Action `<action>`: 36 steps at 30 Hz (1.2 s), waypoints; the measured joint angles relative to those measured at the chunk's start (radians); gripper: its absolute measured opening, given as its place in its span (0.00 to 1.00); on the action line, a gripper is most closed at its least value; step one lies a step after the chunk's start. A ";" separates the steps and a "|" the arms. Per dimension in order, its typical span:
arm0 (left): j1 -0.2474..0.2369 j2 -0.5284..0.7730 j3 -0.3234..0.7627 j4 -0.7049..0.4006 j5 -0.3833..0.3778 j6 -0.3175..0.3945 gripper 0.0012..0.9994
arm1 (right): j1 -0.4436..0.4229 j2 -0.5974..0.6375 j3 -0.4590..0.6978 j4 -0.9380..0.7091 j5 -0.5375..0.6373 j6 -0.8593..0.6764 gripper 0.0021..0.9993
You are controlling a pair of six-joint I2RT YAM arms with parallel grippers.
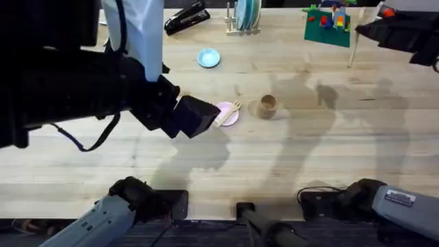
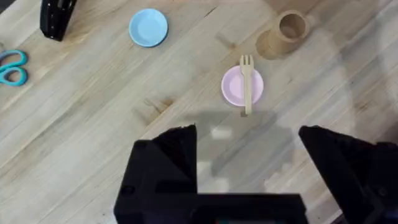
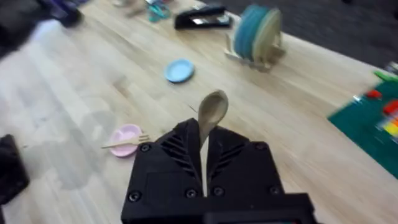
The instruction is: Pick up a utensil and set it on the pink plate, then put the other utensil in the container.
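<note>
The wooden fork [image 1: 230,110] lies across the pink plate [image 1: 228,118] at mid-table, tines toward the brown container [image 1: 268,105] just to its right. My left gripper [image 1: 195,118] hovers just left of the plate. In the left wrist view this gripper [image 2: 249,158] is open with nothing between its fingers, short of the fork [image 2: 247,84], plate [image 2: 233,87] and container [image 2: 286,31]. My right gripper [image 3: 204,149] is shut on the spoon-like utensil [image 3: 212,112], held high over the table's right side [image 1: 363,29]. The plate [image 3: 124,134] and fork [image 3: 127,144] lie far below it.
A light blue dish [image 1: 208,57] sits behind the plate. Along the back edge are a black stapler [image 1: 186,18], a dish rack with plates [image 1: 245,17] and a green brick board [image 1: 328,26]. Teal scissors [image 2: 12,65] lie at the left.
</note>
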 joint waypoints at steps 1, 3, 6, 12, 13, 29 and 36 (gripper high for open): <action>0.000 0.000 0.000 0.000 0.000 0.000 0.99 | 0.001 0.015 0.000 0.000 -0.028 -0.015 0.03; 0.000 0.000 0.000 0.000 0.000 0.000 0.99 | 0.004 0.048 0.000 0.001 -0.081 -0.048 0.03; 0.000 0.000 0.000 0.000 0.000 0.000 0.99 | 0.006 0.102 0.000 0.001 -0.157 -0.100 0.03; 0.000 0.000 0.000 0.000 0.000 0.000 0.99 | 0.018 0.205 0.000 0.003 -0.282 -0.180 0.03; 0.000 0.000 0.000 0.000 0.000 0.000 0.99 | 0.027 0.221 0.000 0.003 -0.298 -0.192 0.03; 0.000 0.000 0.000 0.000 0.000 0.000 0.99 | 0.245 0.317 0.000 0.003 -0.304 -0.456 0.03; 0.000 0.000 0.000 0.000 0.000 0.000 0.99 | 0.321 0.317 0.000 -0.005 -0.304 -0.563 0.03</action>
